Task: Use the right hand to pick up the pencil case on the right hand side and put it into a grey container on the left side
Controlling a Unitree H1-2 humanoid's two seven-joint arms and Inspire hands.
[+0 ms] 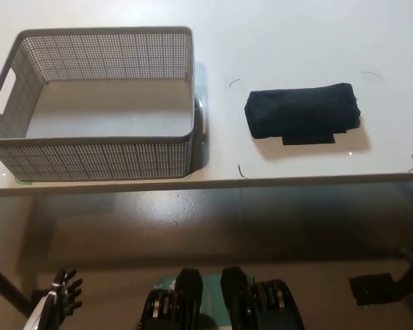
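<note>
1. Pencil case (303, 113): black, soft and oblong. I log it lying flat on the right half of the white table (282, 41), long side running left to right. A flat black tab sticks out from under its near edge. Nothing touches it.
2. Grey container (89, 159): a perforated basket with a cut-out handle in its left wall. I see it on the left half of the table, upright, with nothing inside. It stands well apart from the pencil case, its near wall close to the table's front edge.
3. Left hand (60, 297): white, low at the bottom left of my view, below the table edge and clear of everything. Fingers spread, holding nothing.
4. Right hand (377, 287): black, at the right edge of my view and mostly out of it, raised high above the table top and well apart from the pencil case. It holds nothing; whether its fingers are spread or curled, I cannot tell.
</note>
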